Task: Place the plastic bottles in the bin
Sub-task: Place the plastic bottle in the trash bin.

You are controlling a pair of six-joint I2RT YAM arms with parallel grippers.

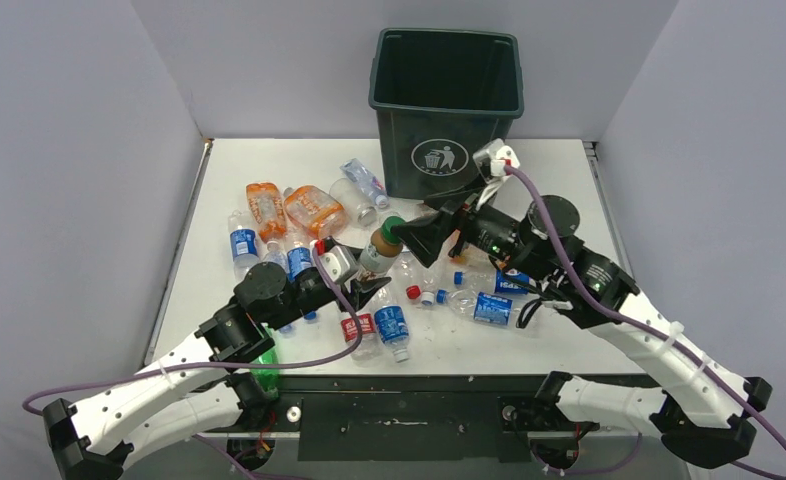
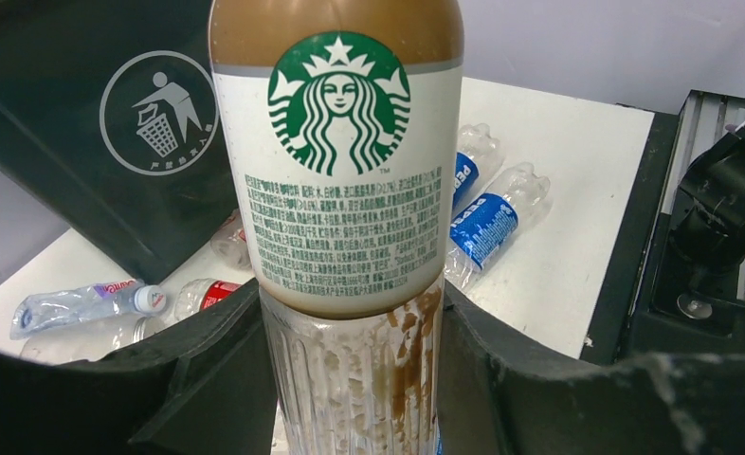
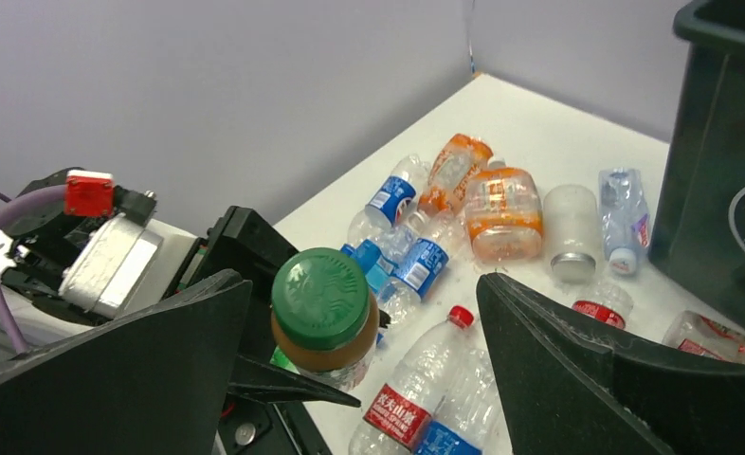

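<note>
My left gripper is shut on the ribbed lower body of a Starbucks coffee bottle with a white label, brown residue and a green cap, and holds it above the table. My right gripper is open. Its jaws stand either side of the cap end without touching it; in the right wrist view the gripper is wide apart. The dark green bin with the white litter logo stands at the back. Many crushed bottles lie on the table: orange ones and clear ones with blue labels.
A green bottle lies by the left arm at the table's front edge. Clear bottles with red labels lie under the right gripper. A bottle with a metal cap and a blue-labelled one lie beside the bin.
</note>
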